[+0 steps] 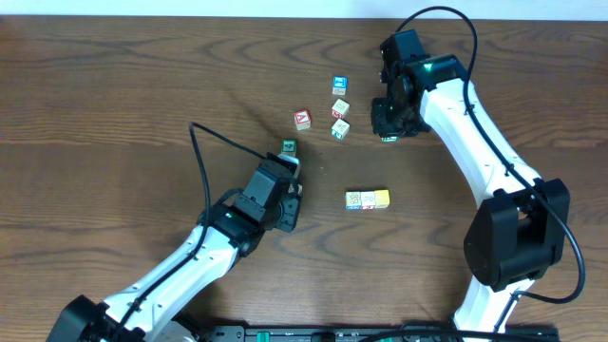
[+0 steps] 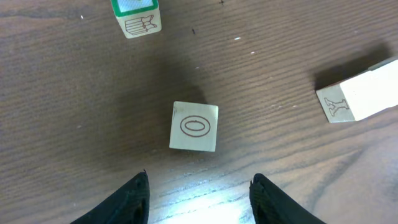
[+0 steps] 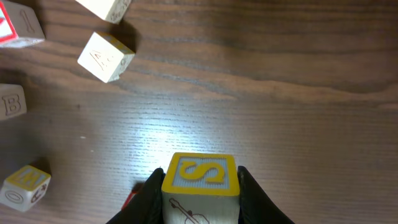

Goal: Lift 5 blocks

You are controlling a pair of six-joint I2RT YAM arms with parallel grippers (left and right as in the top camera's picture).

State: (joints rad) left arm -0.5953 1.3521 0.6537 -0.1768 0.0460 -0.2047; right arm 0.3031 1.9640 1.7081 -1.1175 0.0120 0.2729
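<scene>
Left gripper [image 2: 200, 198] hangs wide and empty; the cream O block [image 2: 194, 126] sits on the table [image 2: 74, 124] just ahead, centred between its jaws. Right gripper [image 3: 200, 194], well away, grips the yellow S block [image 3: 200, 176].

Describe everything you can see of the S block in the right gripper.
The S block is a wooden cube. Its upper face shows a yellow S on a pale hatched panel inside a yellow border; the near face is cream with a thin brown line drawing, partly cropped. It sits level, clamped on both sides by the black fingers of the right gripper. It is held clear of the table.
</scene>
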